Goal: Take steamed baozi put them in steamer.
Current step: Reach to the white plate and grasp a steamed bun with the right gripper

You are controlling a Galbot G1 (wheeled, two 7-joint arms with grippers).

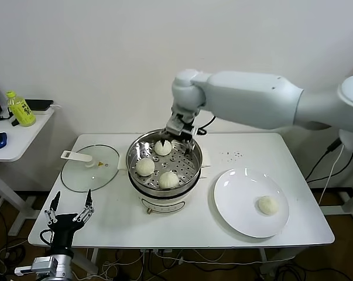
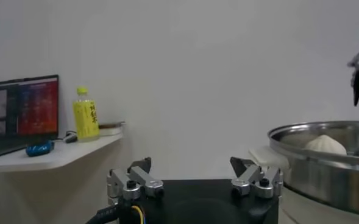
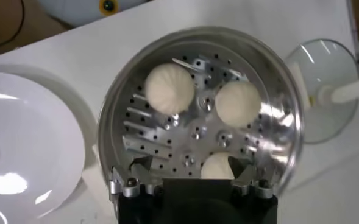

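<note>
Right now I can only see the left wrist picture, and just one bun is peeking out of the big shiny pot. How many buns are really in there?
Observer: Three baozi sit on the holey tray inside the steamer.
Operator: Where is the last one?
Observer: The fourth baozi lies alone on the white plate, to the right of the steamer.
Operator: Is the other gripper holding anything?
Observer: No. The right gripper hangs open over the steamer's far side, just above the farthest bun, with nothing in it.
</note>
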